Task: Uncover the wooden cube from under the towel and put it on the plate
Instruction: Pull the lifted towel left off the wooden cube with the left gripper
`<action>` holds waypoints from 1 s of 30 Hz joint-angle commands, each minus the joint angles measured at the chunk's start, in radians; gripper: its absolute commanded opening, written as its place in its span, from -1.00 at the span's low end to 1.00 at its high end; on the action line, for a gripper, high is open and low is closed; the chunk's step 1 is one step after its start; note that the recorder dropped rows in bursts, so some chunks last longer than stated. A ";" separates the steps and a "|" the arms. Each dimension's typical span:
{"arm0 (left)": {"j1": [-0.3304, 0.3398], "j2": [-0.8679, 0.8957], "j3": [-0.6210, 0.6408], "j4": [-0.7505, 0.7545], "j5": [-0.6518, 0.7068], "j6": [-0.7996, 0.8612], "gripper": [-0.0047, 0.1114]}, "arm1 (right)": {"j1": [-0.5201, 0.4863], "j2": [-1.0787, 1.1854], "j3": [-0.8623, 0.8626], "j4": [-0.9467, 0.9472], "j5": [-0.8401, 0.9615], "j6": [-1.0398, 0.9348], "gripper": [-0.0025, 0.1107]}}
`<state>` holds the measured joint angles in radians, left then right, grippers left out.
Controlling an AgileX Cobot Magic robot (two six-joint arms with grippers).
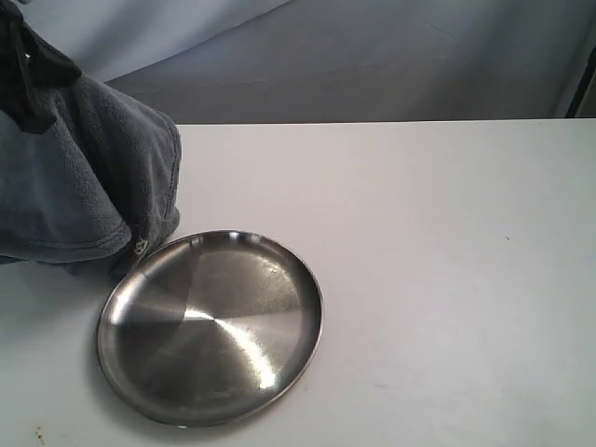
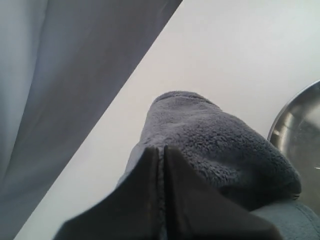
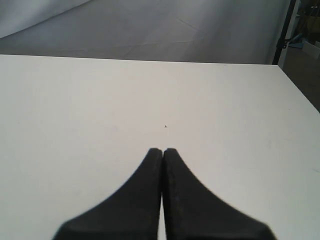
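L claw: jaws pressed together, pinching a fold of the towel, which hung lifted.
R claw: jaws together, nothing held, over the table.
Towel: soft, floppy, light; lower edge sagged just beside the plate.
Plate: empty, shiny, prob. slick.
Cube: not visible in any view; poss. behind the hanging cloth, couldn't tell.
Handling: wood prob. stiff, light, not slippery; grip two opposite flat faces, mid-height.

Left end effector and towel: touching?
Touching. Left wrist view shows the left end effector shut with the towel bunched against its fingertips; exterior view shows the towel hanging lifted from it.
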<state>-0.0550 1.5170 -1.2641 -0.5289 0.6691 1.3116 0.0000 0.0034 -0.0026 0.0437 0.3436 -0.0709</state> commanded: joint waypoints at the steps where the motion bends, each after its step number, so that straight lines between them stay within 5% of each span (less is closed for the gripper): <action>1: -0.003 -0.038 0.002 -0.007 -0.011 -0.027 -0.92 | 0.000 -0.003 0.003 0.001 -0.008 -0.003 -0.96; 22: -0.003 -0.313 0.002 0.004 -0.150 -0.054 -0.92 | 0.000 -0.003 0.003 0.001 -0.008 -0.003 -0.96; 30: -0.003 -0.378 0.002 0.318 -0.066 -0.294 -0.92 | 0.000 -0.003 0.003 0.001 -0.008 -0.003 -0.96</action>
<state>-0.0550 1.1619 -1.2601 -0.3489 0.5672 1.1435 0.0000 0.0034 -0.0026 0.0437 0.3436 -0.0709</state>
